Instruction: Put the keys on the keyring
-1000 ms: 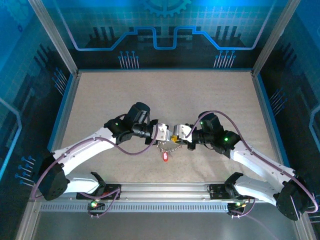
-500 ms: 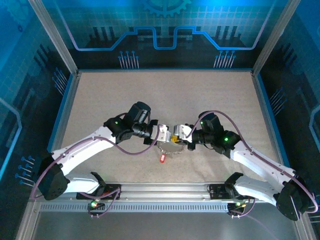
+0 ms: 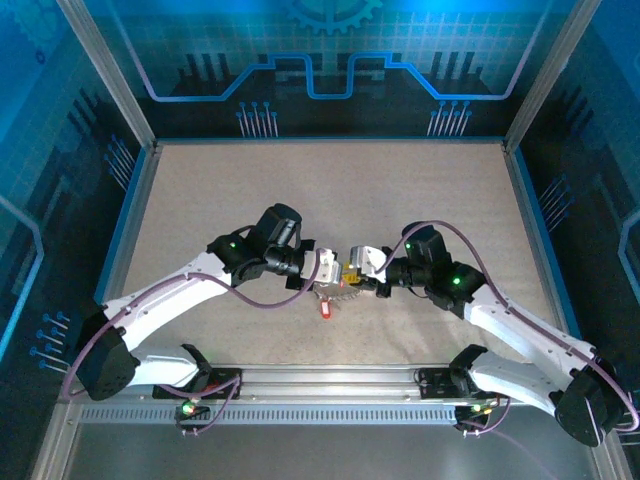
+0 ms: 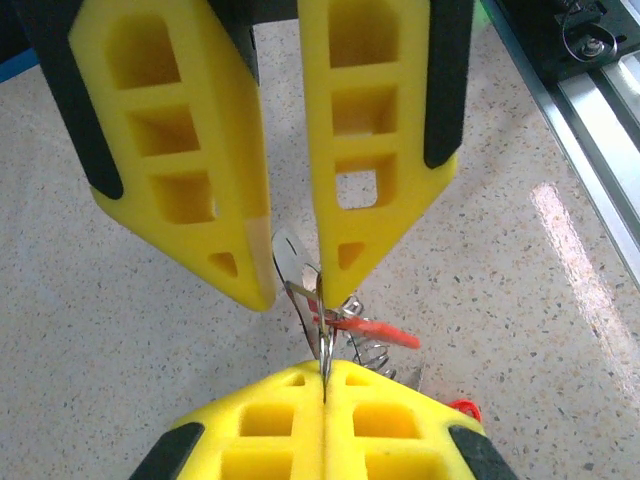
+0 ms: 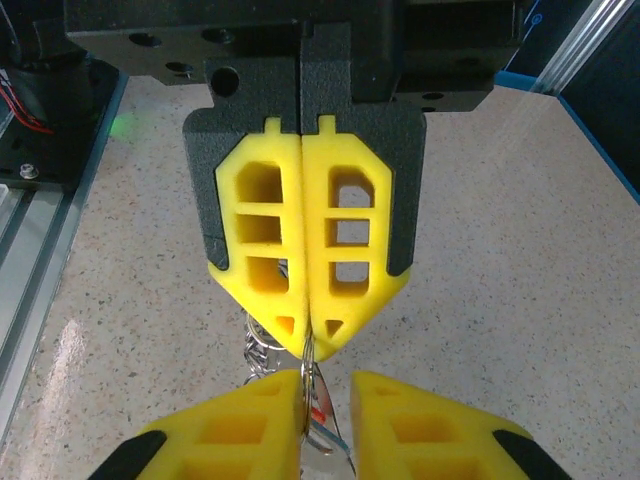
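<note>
My left gripper (image 4: 325, 372) is shut on the keyring (image 4: 322, 345), a thin silver loop pinched edge-on at its fingertips. A short chain (image 5: 258, 340) hangs from the loop. A silver key with a red head (image 4: 375, 331) dangles just beyond the tips, and another red head (image 4: 462, 408) peeks out beside my left gripper's right finger. My right gripper (image 5: 328, 385) faces the left gripper (image 5: 308, 345) tip to tip. Its jaws stand apart, with the keyring (image 5: 309, 372) against one finger. In the top view both grippers meet mid-table, left (image 3: 333, 272) and right (image 3: 351, 272), with a red key (image 3: 325, 310) hanging below.
The speckled beige table (image 3: 330, 190) stretches away behind the grippers. An aluminium rail (image 3: 330, 380) runs along the near edge, by the arm bases. Blue-lit walls and frame posts (image 3: 110, 80) close in the sides.
The right gripper's jaws have parted from shut. The left gripper closed slightly further. The hanging red key has risen slightly and drifted left.
</note>
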